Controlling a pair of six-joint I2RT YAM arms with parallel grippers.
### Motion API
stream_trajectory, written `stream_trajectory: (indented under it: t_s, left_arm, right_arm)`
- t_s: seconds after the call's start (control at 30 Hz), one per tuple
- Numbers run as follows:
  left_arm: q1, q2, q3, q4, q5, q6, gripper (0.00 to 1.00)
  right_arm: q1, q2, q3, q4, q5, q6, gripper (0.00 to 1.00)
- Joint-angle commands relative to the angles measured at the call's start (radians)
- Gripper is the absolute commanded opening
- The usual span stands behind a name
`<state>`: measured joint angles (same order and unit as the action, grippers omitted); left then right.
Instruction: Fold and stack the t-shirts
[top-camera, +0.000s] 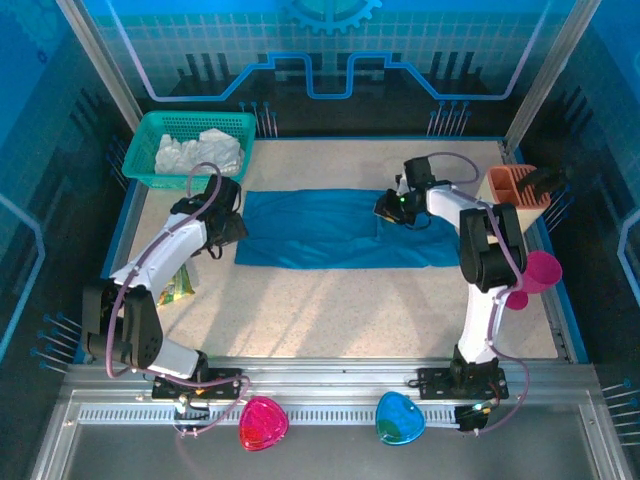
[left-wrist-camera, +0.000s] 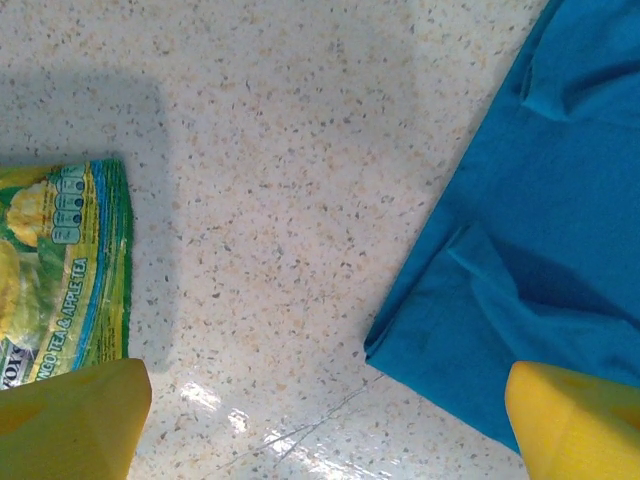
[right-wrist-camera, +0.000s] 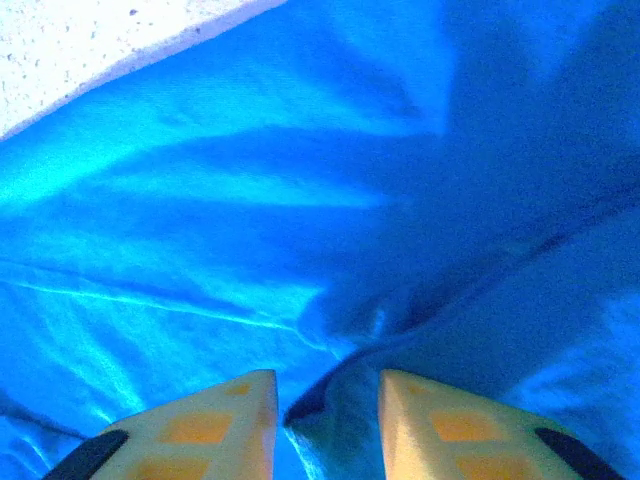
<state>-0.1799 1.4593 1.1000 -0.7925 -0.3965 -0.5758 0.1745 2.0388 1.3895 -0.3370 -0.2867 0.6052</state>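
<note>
Holds left gripper (left-wrist-camera: 322, 425) wide apart over bare table (top-camera: 330, 310), just beside left edge of teal t-shirt (top-camera: 320, 230) spread flat across far middle, likely to take that edge. Sets right gripper (right-wrist-camera: 325, 420) narrow around a raised fold; cannot tell whether clamped. Has white t-shirt (top-camera: 200, 152) in basket (top-camera: 195, 118).

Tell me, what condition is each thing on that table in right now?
teal t-shirt, spread out flat on the table.
white t-shirt, crumpled inside the basket.
green basket, upright at the far left corner.
snack packet, lying flat beside the left arm.
left gripper, open, over the teal t-shirt's left edge.
right gripper, nearly closed, around a fold of the teal t-shirt.
</note>
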Motion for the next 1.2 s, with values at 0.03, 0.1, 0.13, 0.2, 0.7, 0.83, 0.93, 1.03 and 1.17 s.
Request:
stream_trajectory:
  t_s: [0.03,0.1,0.13,0.2,0.7,0.83,0.93,1.03,1.17]
  left_arm:
    - [-0.021,-0.029,-0.031,-0.043,0.035,-0.007,0.93]
    - [-0.038,-0.015,-0.037,-0.049,0.047,-0.008,0.93]
    - [-0.047,-0.001,-0.038,-0.051,0.059,-0.009,0.91]
    - [-0.067,0.034,-0.038,-0.048,0.089,-0.009,0.85]
    - [-0.115,0.393,0.165,0.022,0.031,0.014,0.19]
    - [-0.112,0.445,0.259,0.019,0.027,0.04,0.21]
    - [-0.101,0.508,0.315,0.001,0.027,0.056,0.21]
    - [-0.085,0.572,0.33,0.012,0.032,0.07,0.2]
    - [-0.063,0.614,0.336,0.041,0.046,0.096,0.16]
  right_arm:
    - [0.015,0.027,0.058,0.012,-0.031,0.011,0.36]
    - [0.014,0.02,0.061,0.026,-0.032,0.012,0.37]
    - [0.015,0.012,0.059,0.04,-0.033,0.013,0.37]
    - [0.013,-0.005,0.052,0.075,-0.039,0.018,0.37]
    - [-0.007,-0.213,-0.12,0.129,-0.075,-0.001,0.33]
    - [-0.006,-0.299,-0.219,0.101,-0.043,-0.033,0.32]
    - [-0.008,-0.356,-0.291,0.069,0.004,-0.045,0.32]
    - [-0.009,-0.405,-0.354,0.053,0.036,-0.043,0.32]
    - [-0.007,-0.474,-0.415,0.031,0.075,-0.032,0.32]
